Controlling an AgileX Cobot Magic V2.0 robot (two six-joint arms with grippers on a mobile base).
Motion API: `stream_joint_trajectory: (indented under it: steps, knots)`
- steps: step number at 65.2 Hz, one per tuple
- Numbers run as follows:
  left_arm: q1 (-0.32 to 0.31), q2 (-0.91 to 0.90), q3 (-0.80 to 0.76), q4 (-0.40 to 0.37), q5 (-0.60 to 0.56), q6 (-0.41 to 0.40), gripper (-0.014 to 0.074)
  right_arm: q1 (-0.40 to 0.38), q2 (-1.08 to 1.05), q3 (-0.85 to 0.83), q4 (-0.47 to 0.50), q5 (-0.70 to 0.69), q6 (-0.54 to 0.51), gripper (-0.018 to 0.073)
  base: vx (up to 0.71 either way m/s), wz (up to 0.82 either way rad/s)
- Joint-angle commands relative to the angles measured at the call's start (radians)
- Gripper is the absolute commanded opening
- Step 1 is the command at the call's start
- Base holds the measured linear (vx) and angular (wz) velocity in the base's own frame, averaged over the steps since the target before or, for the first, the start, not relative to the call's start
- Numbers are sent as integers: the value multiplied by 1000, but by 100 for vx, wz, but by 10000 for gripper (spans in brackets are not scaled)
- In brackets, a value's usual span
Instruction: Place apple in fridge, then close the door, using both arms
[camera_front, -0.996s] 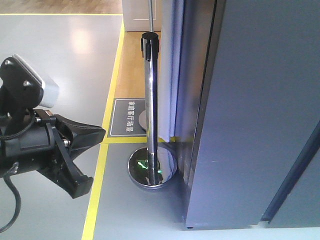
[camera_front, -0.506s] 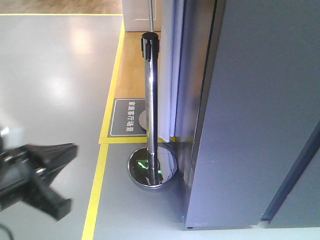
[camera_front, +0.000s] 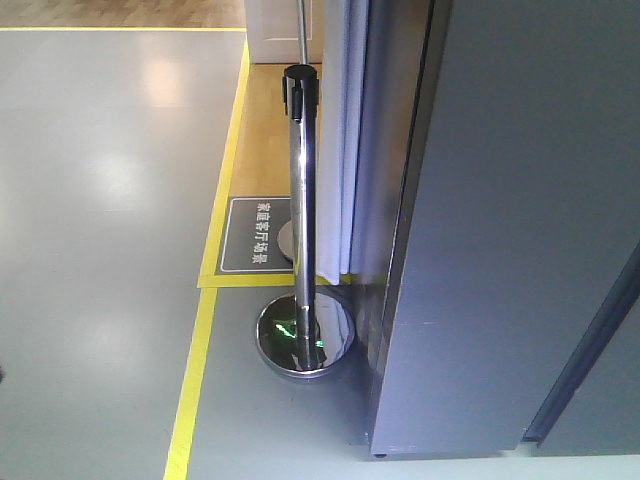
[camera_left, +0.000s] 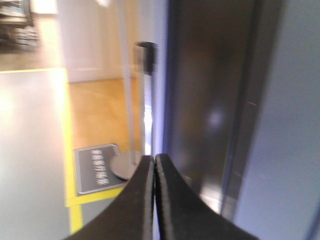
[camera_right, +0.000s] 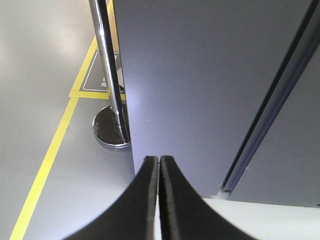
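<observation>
The fridge (camera_front: 520, 230) fills the right half of the front view, its dark grey door (camera_right: 210, 75) seemingly shut flush, though the left wrist view is blurred and I cannot be sure the seam is fully sealed. The apple is not visible anywhere, so it is presumably inside. The left pincer (camera_left: 154, 200) sits at the bottom centre of its view with its fingers pressed together on nothing; the right pincer (camera_right: 158, 200) is likewise closed and empty, pointing at the door's lower face. A chrome stanchion post (camera_front: 300, 200) stands just beside the fridge's left edge on a round base (camera_front: 303, 338). The risk from here: the right arm swinging left could strike that post, or a door left slightly ajar could go unnoticed.
</observation>
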Motion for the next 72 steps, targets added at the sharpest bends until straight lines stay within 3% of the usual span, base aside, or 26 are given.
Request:
stream_joint_trajectory:
  steps: [1,10,13,25,40,72]
  knots:
    - [59,-74,30,1,-88,-43,-6,1,12,-21,-12,-65,-4,-2,0,0]
    - [149,-187,109,4,-92,-80,-6,1,12,-21,-12,-65,-4,-2,0,0]
    - [170,-221,110,18,-43,-96,-6,1,12,-21,-12,-65,-4,-2,0,0]
    - [226,-359,110,133,69,-164,-6,1,12,-21,-12,-65,-4,-2,0,0]
    - [251,-366,110,157,142,-175,-6,1,12,-21,-12,-62,-5,-2,0,0]
    - [255,-366,110,180,113,-173,-6,1,12,-21,-11,-49,-5,-2,0,0]
